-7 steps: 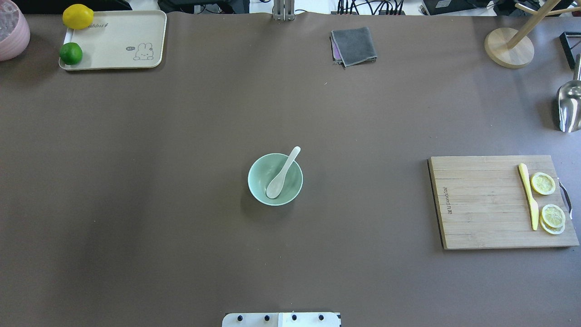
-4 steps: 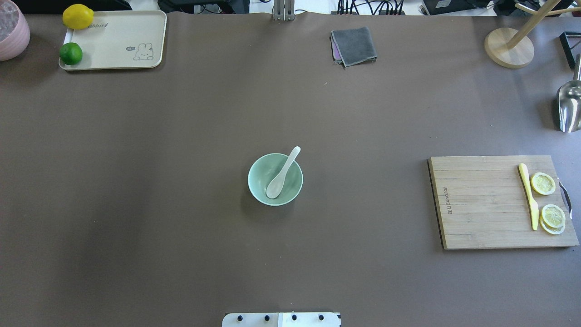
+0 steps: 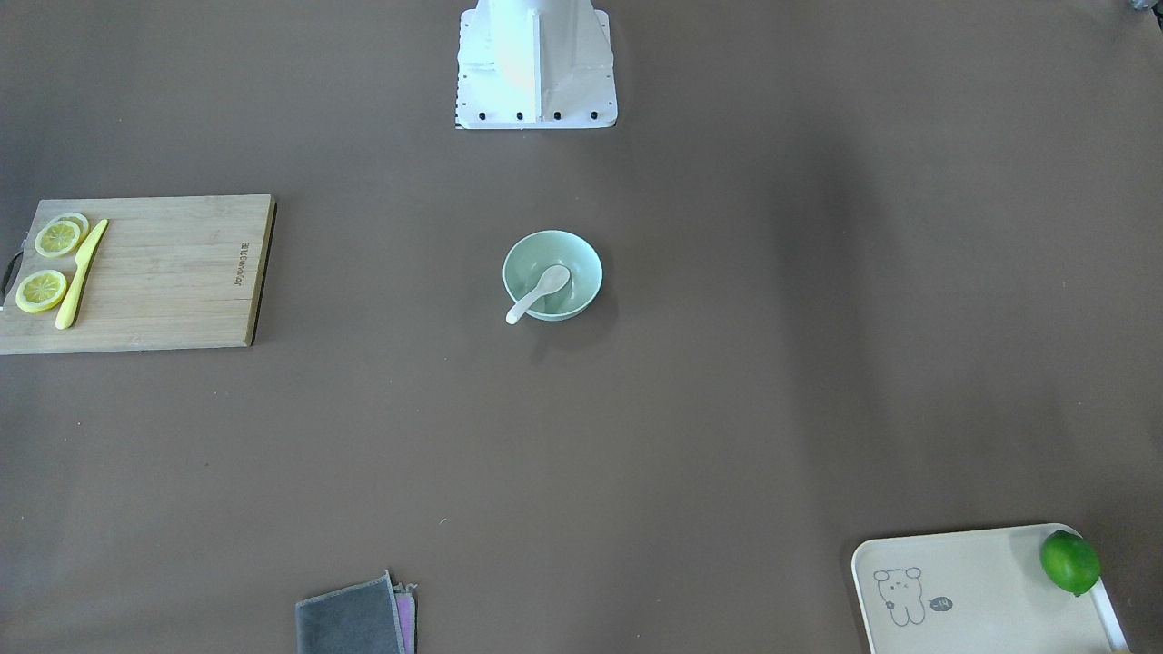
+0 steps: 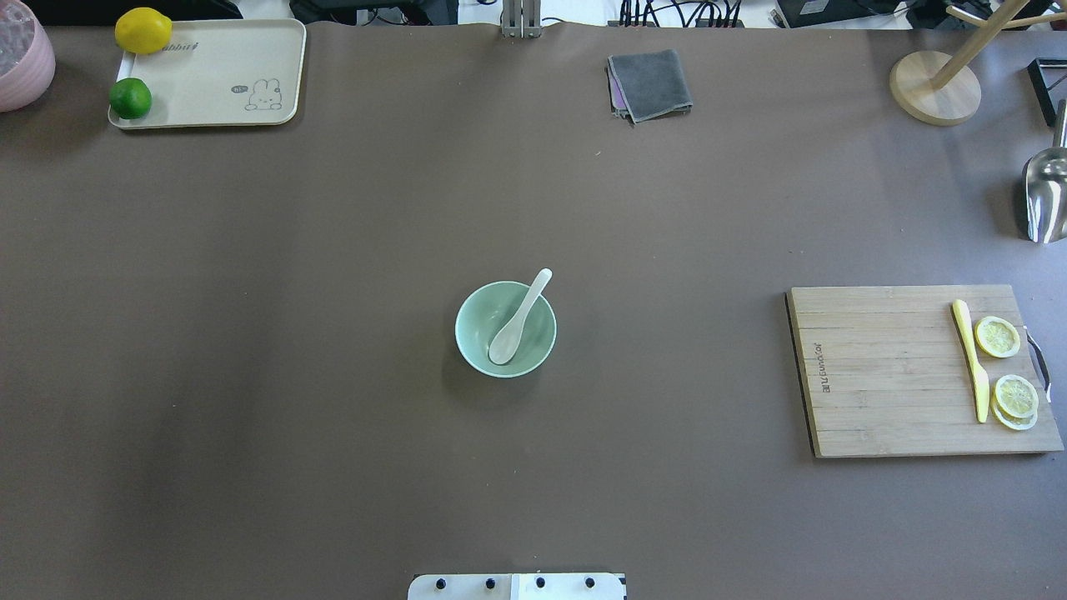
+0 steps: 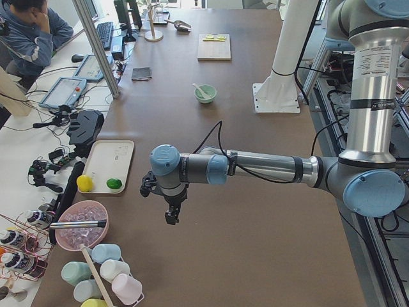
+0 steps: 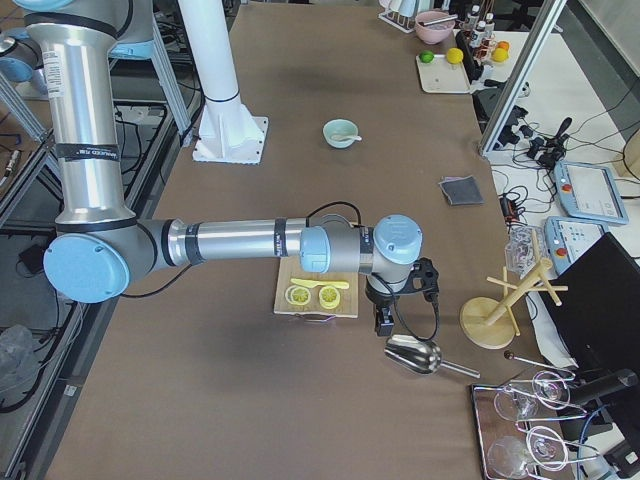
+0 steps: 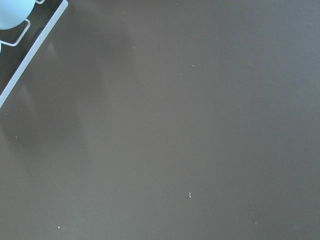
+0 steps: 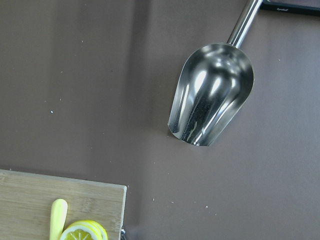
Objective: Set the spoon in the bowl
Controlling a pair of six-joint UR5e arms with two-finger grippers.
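The pale mint-green bowl stands at the table's middle. The white spoon lies in it, scoop down inside, handle leaning over the far right rim. Both also show in the front view, bowl and spoon. My left gripper shows only in the exterior left view, above the table near the tray, far from the bowl. My right gripper shows only in the exterior right view, by the cutting board. I cannot tell whether either is open or shut.
A cutting board with a yellow knife and lemon slices lies at the right. A cream tray with a lemon and a lime is far left. A grey cloth, a metal scoop and a wooden stand are at the far edge.
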